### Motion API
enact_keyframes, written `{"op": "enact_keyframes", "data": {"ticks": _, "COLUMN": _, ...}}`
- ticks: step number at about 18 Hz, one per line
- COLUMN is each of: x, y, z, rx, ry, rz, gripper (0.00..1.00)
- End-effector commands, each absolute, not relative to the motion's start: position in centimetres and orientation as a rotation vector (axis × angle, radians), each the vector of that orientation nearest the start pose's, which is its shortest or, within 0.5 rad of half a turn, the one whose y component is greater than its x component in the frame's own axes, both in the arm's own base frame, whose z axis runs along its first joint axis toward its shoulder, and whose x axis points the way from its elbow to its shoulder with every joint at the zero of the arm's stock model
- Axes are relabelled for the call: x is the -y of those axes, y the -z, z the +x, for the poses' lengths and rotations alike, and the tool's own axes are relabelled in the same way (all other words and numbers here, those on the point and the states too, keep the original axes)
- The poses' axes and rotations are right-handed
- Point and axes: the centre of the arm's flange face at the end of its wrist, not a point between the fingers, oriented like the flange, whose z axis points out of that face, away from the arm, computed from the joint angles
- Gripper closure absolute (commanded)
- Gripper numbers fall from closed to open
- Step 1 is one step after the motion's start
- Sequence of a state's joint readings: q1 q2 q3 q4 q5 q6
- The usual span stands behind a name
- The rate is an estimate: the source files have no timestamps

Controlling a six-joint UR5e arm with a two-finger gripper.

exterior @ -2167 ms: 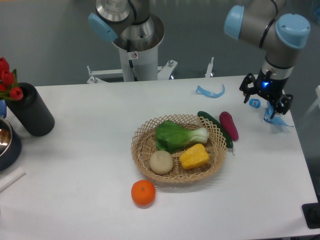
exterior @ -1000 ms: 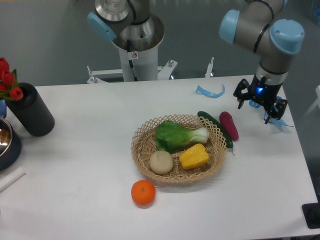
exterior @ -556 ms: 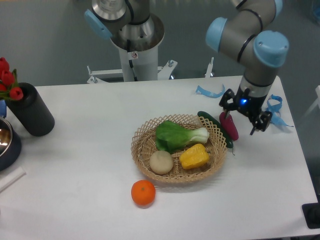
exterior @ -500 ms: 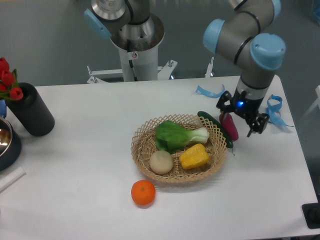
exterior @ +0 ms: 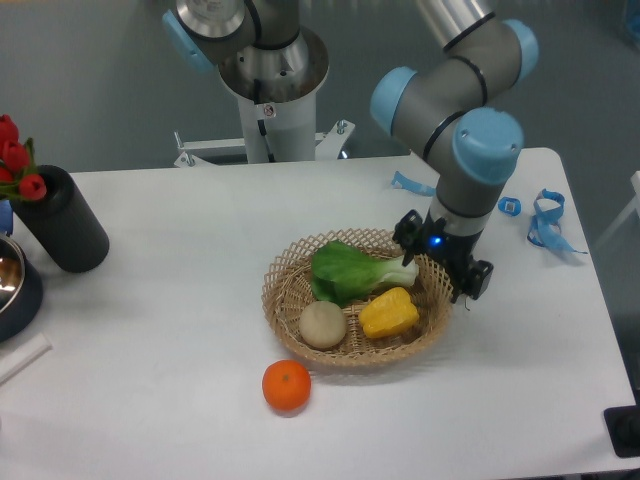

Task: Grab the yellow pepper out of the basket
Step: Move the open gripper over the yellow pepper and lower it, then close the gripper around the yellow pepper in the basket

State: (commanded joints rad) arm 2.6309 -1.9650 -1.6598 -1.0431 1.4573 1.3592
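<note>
Since earlier frames your arm swung in from right bench edge; gripper (exterior: 441, 262) now hangs over right rim of basket (exterior: 283, 299), fingers spread wide, nothing between them. Yellow pepper (exterior: 389, 313) untouched, lying in front-right part of basket, just left of and below gripper. Bok choy (exterior: 352, 271) behind pepper, pale ball (exterior: 323, 324) to its left, both in basket. Orange (exterior: 286, 386) on bench (exterior: 150, 300) just in front of basket. Blue clips (exterior: 545, 218) on bench at far right.
</note>
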Motion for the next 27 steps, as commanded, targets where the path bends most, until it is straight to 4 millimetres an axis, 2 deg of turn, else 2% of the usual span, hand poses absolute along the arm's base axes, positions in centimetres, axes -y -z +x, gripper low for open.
{"op": "enact_keyframes", "data": {"ticks": 12, "x": -45.3, "y": -24.4, "z": -45.4, "rx": -0.324, "ry": 0.067, "rz": -3.019, "gripper": 0.00}}
{"op": "enact_keyframes", "data": {"ticks": 21, "x": -45.4, "y": -23.2, "z": -45.3, "rx": -0.328, "ry": 0.083, "rz": -3.031, "gripper": 0.00}}
{"op": "enact_keyframes", "data": {"ticks": 27, "x": -45.2, "y": -22.1, "z": -45.1, "rx": -0.363, "ry": 0.036, "rz": -3.123, "gripper": 0.00}}
